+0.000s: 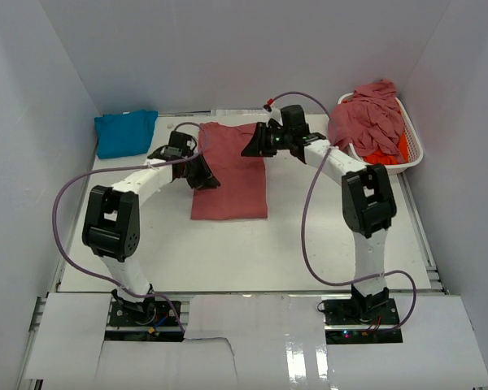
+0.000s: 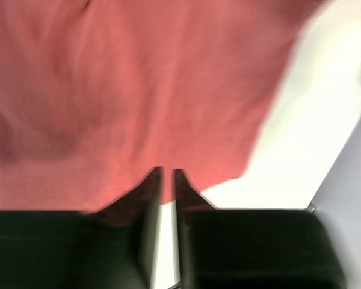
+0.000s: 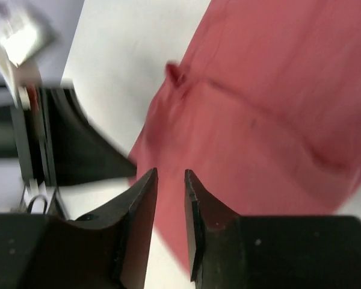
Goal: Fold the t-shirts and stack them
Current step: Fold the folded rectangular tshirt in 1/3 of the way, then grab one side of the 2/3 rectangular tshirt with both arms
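Observation:
A dusty rose-red t-shirt (image 1: pixel 230 172) lies flat on the white table as a long folded rectangle; it also fills the wrist views (image 2: pixel 120 90) (image 3: pixel 271 120). My left gripper (image 1: pixel 202 172) (image 2: pixel 167 171) hovers at its left edge, jaws slightly apart with only table and cloth showing through the gap. My right gripper (image 1: pixel 254 145) (image 3: pixel 170 173) sits over the shirt's upper right edge, jaws apart, nothing between them. A folded turquoise t-shirt (image 1: pixel 126 132) rests at the back left. More rose-red t-shirts (image 1: pixel 370 114) and an orange one (image 1: pixel 388 153) are heaped in the basket.
The white slatted basket (image 1: pixel 412 142) stands at the back right against the wall. White walls enclose the table on the left, back and right. Purple cables loop from both arms over the near part of the table (image 1: pixel 244 252).

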### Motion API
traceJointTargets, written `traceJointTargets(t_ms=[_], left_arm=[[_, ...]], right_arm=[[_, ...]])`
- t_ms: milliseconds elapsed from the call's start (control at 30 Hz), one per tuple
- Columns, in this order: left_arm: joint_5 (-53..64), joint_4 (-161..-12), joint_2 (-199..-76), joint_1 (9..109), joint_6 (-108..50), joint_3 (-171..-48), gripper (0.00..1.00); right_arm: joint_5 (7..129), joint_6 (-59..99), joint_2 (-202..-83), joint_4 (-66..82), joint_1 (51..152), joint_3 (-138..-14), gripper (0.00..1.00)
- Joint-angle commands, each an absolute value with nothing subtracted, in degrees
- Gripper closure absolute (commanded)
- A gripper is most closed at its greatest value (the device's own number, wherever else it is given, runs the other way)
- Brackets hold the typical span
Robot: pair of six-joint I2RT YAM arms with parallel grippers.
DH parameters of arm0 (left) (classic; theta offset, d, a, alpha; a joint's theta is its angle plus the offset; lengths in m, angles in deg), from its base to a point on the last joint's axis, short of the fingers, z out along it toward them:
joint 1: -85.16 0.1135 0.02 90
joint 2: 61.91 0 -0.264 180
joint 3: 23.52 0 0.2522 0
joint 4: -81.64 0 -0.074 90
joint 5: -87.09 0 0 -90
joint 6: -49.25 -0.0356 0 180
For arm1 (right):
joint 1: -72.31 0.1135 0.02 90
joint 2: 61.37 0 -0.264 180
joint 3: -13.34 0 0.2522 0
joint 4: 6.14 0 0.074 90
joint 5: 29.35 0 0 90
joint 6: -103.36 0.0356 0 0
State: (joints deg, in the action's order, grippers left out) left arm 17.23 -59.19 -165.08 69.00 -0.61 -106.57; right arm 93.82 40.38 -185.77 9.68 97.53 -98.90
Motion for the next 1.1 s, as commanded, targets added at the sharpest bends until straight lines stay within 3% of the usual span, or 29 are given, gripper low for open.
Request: traceJointTargets(t_ms=[0,33,67,167,267,333,367,400,500,633,1067], left_arm=[[17.5,-52.3,-157.7,71.8,-1.0,-113.9,0.68],[17.6,-52.0,-156.1,72.6,-1.2,-114.9,0.61],[17.9,-52.0,-155.2,74.3,-1.2,-114.9,0.59],[19.5,-52.1,-152.4,77.9,-0.8,-112.1,0.58],[24.7,-51.8,-150.7,80.0,-0.8,-106.3,0.53],[27.9,-51.0,-149.7,80.9,-1.4,-102.9,0.38],[28.8,-51.1,-148.1,81.1,-2.0,-99.0,0.23],[29.3,-52.2,-147.0,81.2,-2.1,-96.7,0.19],[33.9,-57.4,-142.2,82.1,-0.3,-87.2,0.09],[37.8,-63.0,-141.1,83.6,3.0,-78.7,0.09],[30.4,-61.3,-142.0,84.4,-1.7,-79.7,0.10]], right_arm=[[94.0,38.1,-172.4,14.3,96.7,-88.6,0.68],[94.4,38.1,-170.3,15.2,96.5,-86.7,0.64],[94.4,38.1,-166.5,17.2,96.3,-84.9,0.50],[95.4,37.9,-160.8,19.9,96.3,-77.7,0.31],[98.9,39.8,-158.4,21.3,96.2,-70.0,0.23],[100.5,41.2,-156.9,21.2,96.2,-66.6,0.12],[101.8,41.4,-156.2,21.2,96.2,-63.9,0.08],[102.0,41.6,-155.9,21.1,96.2,-62.7,0.05],[103.1,42.5,-155.1,18.7,96.1,-58.5,0.02],[103.2,43.5,-156.2,17.7,96.0,-56.6,0.05],[99.9,47.6,-163.2,9.7,96.0,-54.7,0.11]])
